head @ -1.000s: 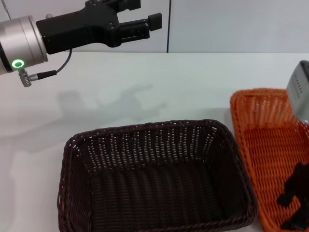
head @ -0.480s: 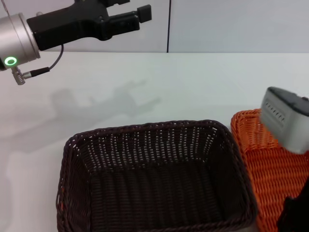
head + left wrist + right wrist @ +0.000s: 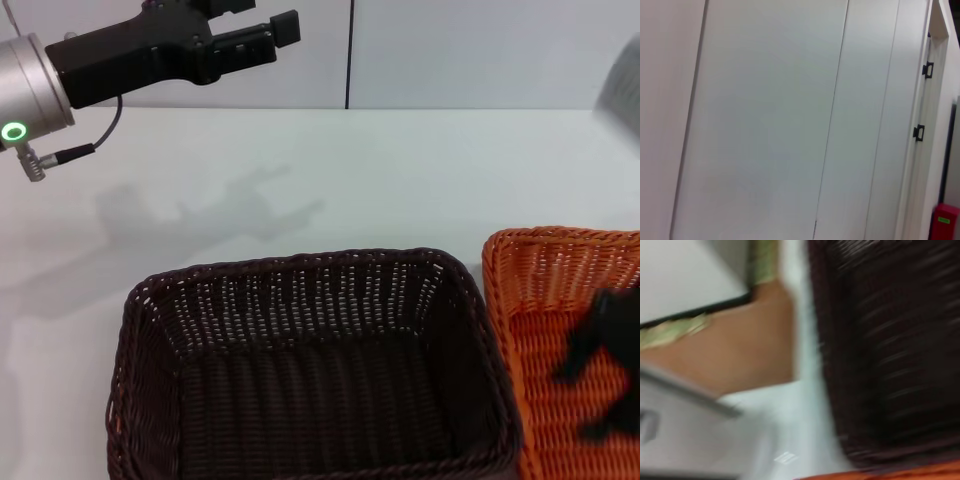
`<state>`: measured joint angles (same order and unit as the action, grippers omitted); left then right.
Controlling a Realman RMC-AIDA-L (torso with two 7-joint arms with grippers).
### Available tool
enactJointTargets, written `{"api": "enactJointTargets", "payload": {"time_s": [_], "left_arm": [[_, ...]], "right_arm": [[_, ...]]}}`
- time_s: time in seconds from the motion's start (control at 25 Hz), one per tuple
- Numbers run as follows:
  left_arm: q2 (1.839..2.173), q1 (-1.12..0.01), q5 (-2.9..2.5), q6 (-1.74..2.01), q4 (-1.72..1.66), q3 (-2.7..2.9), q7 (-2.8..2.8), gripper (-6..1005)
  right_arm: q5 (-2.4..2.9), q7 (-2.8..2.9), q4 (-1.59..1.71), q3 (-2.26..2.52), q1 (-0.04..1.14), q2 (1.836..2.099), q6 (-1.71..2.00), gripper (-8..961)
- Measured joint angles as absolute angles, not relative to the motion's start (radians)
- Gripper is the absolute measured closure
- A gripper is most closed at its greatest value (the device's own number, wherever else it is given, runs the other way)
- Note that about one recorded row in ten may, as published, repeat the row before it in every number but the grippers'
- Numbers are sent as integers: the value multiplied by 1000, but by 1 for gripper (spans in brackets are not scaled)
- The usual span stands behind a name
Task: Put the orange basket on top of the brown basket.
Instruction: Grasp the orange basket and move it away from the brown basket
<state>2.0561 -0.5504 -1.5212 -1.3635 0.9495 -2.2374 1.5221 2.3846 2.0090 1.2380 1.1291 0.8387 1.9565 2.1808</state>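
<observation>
The brown basket (image 3: 305, 370) sits on my white worktop (image 3: 330, 180) at the near edge, about the middle of it, open side up, with its braided rim running round a dark woven floor. Just beside it, toward the near right corner of the worktop, sits the orange basket (image 3: 565, 350), also open side up; the two rims stand close together with a thin strip between them, and I cannot tell whether they touch. My right wrist view shows the same pairing from low down: the dark weave of the brown basket (image 3: 885, 350) fills much of it, a pale strip of worktop runs along its side, and a sliver of the orange basket (image 3: 900, 474) shows at one border. My right pincer (image 3: 600, 365) is a dark blur over the floor of the orange basket, inside its walls; whether it is released or clenched I cannot tell, and I cannot tell whether it touches the weave. My left pincer (image 3: 255, 35) hangs high above the far left part of the worktop, well apart from both baskets, with its black fingers parted and nothing between them; its shadow falls on the bare white surface beyond the brown basket. My left wrist view takes in a pale panelled wall (image 3: 770, 120).
</observation>
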Motion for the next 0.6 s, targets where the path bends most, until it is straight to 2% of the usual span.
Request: {"api": "enactJointTargets", "payload": {"time_s": [0.16, 0.28, 0.44, 0.6], "left_arm": [[2059, -551, -1519, -1361, 950, -2252, 1530, 157], [2059, -551, -1516, -1361, 948, -2256, 1530, 157], [2058, -553, -1506, -1360, 927, -2262, 1531, 157], [2057, -561, -1499, -1360, 912, -2263, 1533, 157]], "right_arm": [[2502, 1984, 1322, 977, 859, 1937, 2105, 293], [2623, 1971, 1359, 965, 858, 1935, 2005, 292], [2732, 1953, 1328, 986, 859, 1941, 1892, 304], [2812, 1933, 1237, 1004, 866, 1964, 1771, 315]]}}
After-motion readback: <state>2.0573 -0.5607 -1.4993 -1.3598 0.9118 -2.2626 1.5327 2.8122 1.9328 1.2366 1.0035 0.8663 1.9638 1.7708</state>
